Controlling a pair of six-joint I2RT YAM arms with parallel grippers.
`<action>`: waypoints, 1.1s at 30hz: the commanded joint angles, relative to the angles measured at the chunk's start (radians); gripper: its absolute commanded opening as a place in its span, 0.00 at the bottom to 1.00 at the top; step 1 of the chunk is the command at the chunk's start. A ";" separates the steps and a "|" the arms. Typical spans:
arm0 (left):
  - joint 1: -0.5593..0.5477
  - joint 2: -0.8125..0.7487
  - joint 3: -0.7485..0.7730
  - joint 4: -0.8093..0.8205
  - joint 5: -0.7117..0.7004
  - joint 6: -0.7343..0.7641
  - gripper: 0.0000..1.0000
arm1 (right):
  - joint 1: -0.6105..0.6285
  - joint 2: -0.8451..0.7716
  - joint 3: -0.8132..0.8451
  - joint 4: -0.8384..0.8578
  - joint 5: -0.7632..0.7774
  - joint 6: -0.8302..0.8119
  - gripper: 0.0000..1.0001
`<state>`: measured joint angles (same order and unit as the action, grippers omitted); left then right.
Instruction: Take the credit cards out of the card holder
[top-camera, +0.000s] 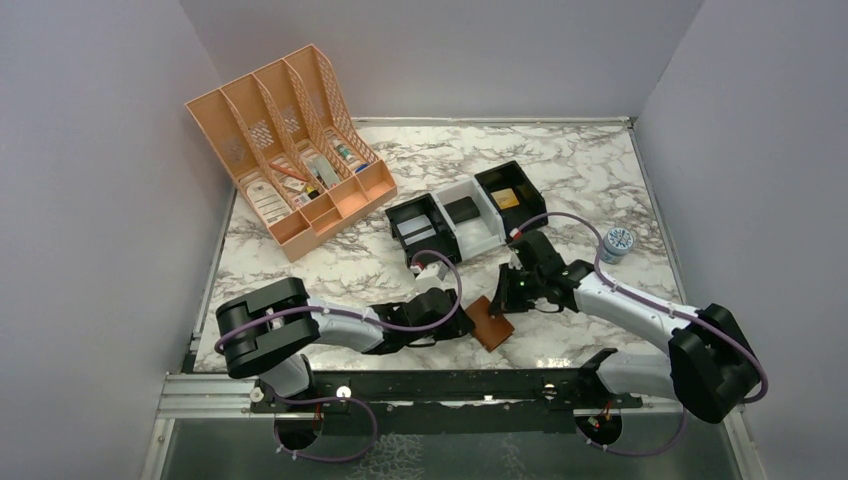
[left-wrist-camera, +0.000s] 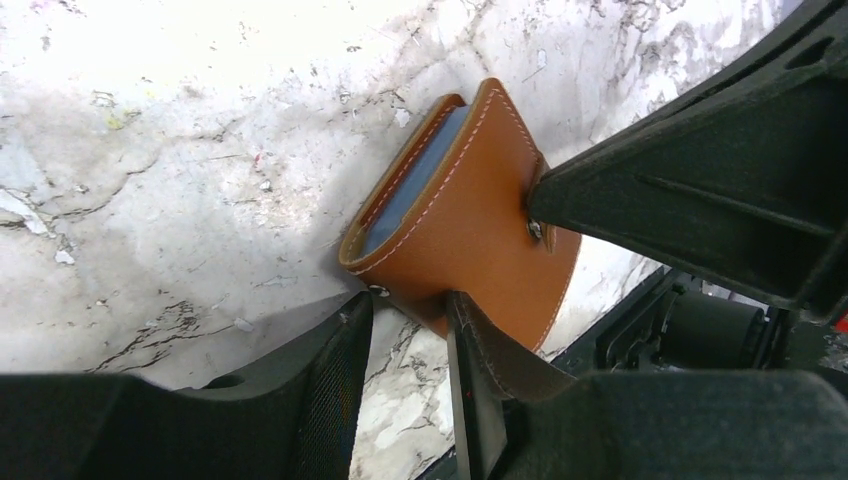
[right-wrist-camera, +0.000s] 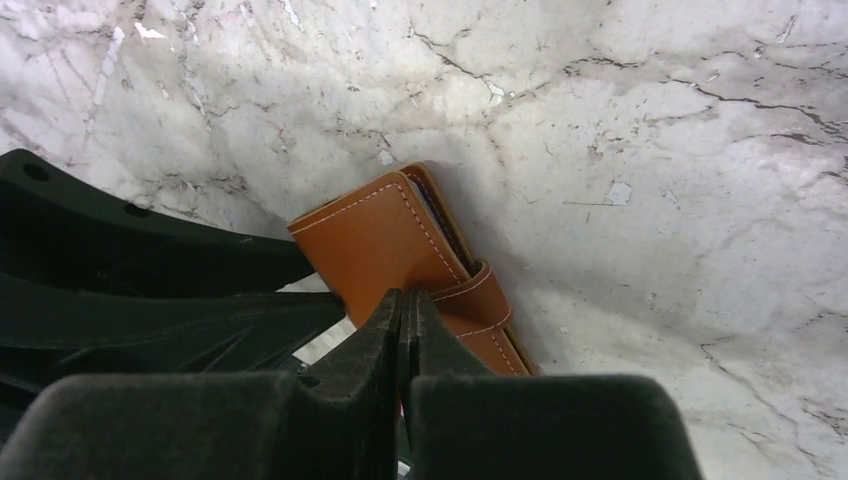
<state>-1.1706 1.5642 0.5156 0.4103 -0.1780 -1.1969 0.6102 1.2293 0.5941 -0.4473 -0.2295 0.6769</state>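
— Where's the card holder (top-camera: 490, 322)?
— Folded on the tabletop (top-camera: 560, 170), credit cards (left-wrist-camera: 415, 180) inside. The right tool (right-wrist-camera: 407, 297), fingers together, touches it. The left tool (left-wrist-camera: 410, 300) straddles its corner, grip unclear.

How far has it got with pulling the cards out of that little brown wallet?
Barely started. Done: nothing visible; the card holder is folded shut, its snap tab wrapped over the edge. In hand: the right jaws, shut, sit against it, while the left jaws straddle one corner; whether they grip is unclear. Left: opening it and drawing out the credit cards.
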 joint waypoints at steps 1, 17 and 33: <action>-0.001 0.025 0.012 -0.205 -0.103 0.030 0.37 | -0.039 -0.033 -0.010 0.043 -0.121 -0.027 0.01; 0.029 -0.049 0.018 -0.227 -0.136 0.092 0.47 | -0.172 -0.029 -0.014 -0.022 -0.206 -0.140 0.09; 0.030 -0.223 -0.050 -0.275 -0.231 0.044 0.55 | 0.072 0.056 0.141 -0.190 0.195 -0.115 0.34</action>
<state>-1.1454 1.3869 0.4793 0.1894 -0.3477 -1.1461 0.6270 1.2484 0.6907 -0.5617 -0.2279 0.5369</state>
